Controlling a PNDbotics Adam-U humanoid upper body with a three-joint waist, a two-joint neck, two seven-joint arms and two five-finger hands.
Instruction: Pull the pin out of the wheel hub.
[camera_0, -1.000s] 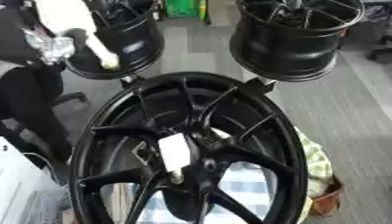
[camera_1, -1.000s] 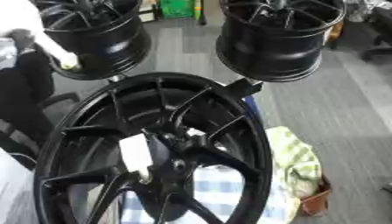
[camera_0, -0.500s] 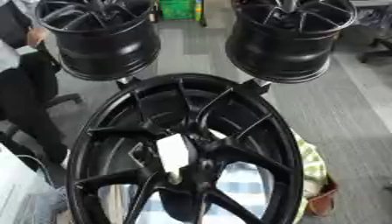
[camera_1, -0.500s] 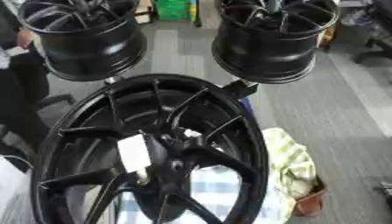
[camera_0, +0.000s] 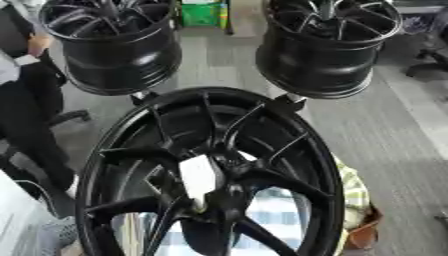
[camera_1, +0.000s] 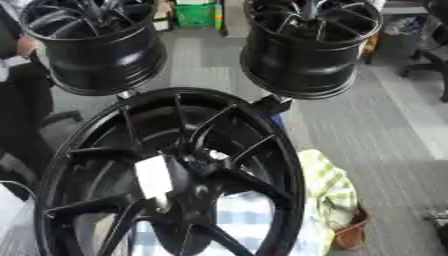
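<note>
A large black wheel hub (camera_0: 325, 165) stands tilted close in front of me and fills the lower half of both views. A white, roughly rectangular pin (camera_0: 199, 179) sticks out near the centre of the hub, where the spokes meet. It also shows in the right eye view as the white pin (camera_1: 153, 176). Neither of my hands shows in either view, and nothing is touching the pin.
Two more black rims stand behind it, one at the back left (camera_0: 114, 50) and one at the back right (camera_0: 325, 50). A blue-and-white checked cloth (camera_1: 328, 187) lies under the hub. A person in dark clothes (camera_0: 22, 100) sits at the left edge. A green box (camera_0: 201, 14) stands far back.
The whole picture has shifted, so the camera has moved; the back rims show more fully. My white left arm that reached to the left rim has drawn back.
</note>
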